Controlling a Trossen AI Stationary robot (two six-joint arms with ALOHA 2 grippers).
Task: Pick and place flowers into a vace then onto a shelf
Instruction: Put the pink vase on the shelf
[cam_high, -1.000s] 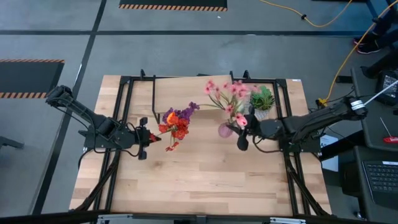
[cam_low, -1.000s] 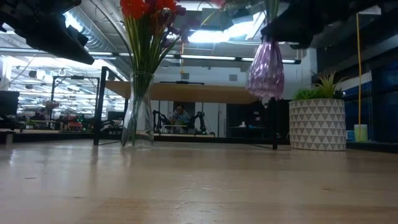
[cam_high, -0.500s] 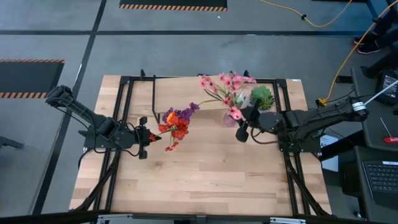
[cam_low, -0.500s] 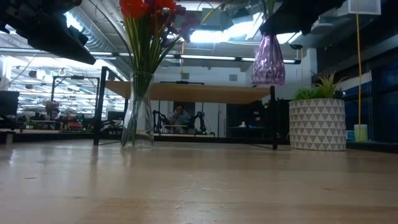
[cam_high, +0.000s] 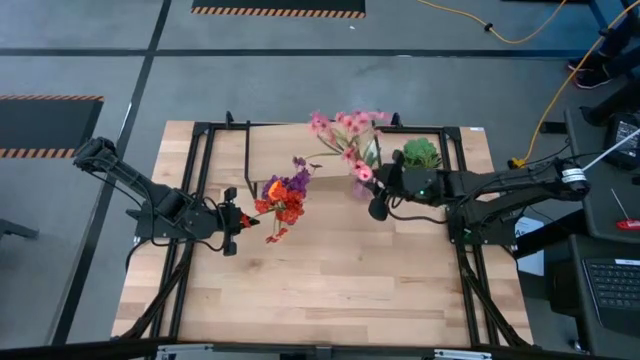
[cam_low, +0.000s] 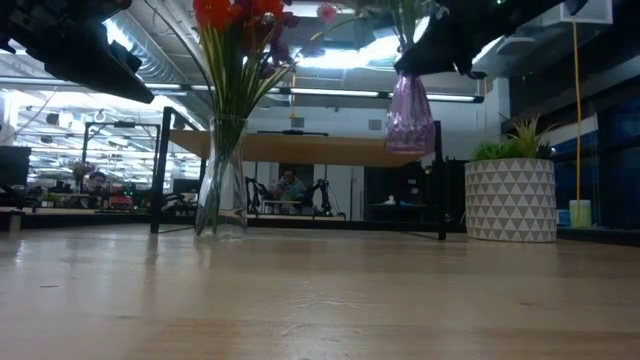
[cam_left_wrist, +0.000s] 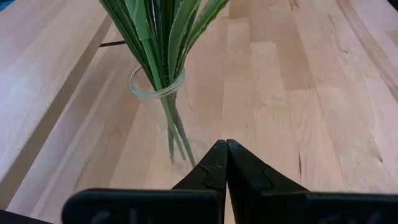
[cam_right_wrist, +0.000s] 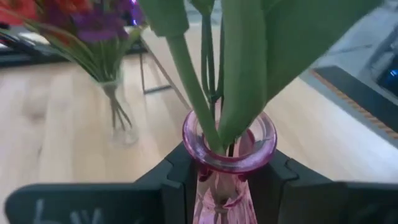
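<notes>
From above I count two arms, two vases, two bunches of flowers, one potted plant and one shelf on the wooden surface (cam_high: 330, 280).

At about nine o'clock above the surface hangs my left claw (cam_high: 243, 220), its fingers pressed fully together and gripping nothing; in its wrist view the two dark tips meet just short of the clear glass vase (cam_left_wrist: 163, 118). That vase stands upright on the surface at roughly ten o'clock from the centre and carries the first bunch, the red, orange and purple flowers (cam_high: 284, 197), their green stems dropping through the rim.

Moving right, the shelf (cam_low: 330, 148) shows in the low view as a light-wood board on thin black legs at the twelve o'clock edge, behind both vases.

At about one o'clock my right claw (cam_right_wrist: 224, 180) is clamped on the neck of the pink glass vase (cam_low: 406, 112), one finger on each side just below the rim. The vase hangs clear of the surface, its base at about the height of the shelf board in the low view. The second bunch, the pink flowers (cam_high: 345, 128), stands in it.

Farthest right, at two o'clock, is the green plant in its white patterned pot (cam_low: 510, 200), resting on the surface.
</notes>
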